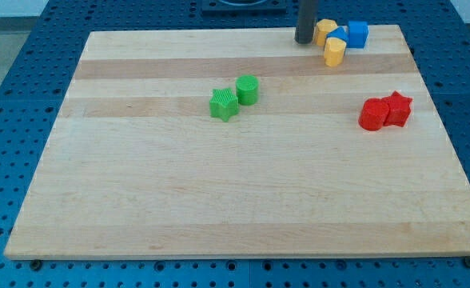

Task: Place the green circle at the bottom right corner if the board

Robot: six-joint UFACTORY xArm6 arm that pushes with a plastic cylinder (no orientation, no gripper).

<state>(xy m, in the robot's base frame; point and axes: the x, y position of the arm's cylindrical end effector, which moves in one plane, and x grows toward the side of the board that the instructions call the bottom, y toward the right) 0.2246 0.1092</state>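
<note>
The green circle (pixel 248 89) stands near the middle of the wooden board (pixel 219 200), a little towards the view's top. A green star (pixel 224 105) touches it on its lower left. My tip (pixel 303 40) is at the board's top edge, right of centre. It is well up and to the right of the green circle, and just left of a yellow block (pixel 324 31).
At the top right are two yellow blocks, the second yellow block (pixel 335 51) lower, and two blue blocks (pixel 356 34) bunched together. A red circle (pixel 372 114) and a red star (pixel 398 108) touch at the right side.
</note>
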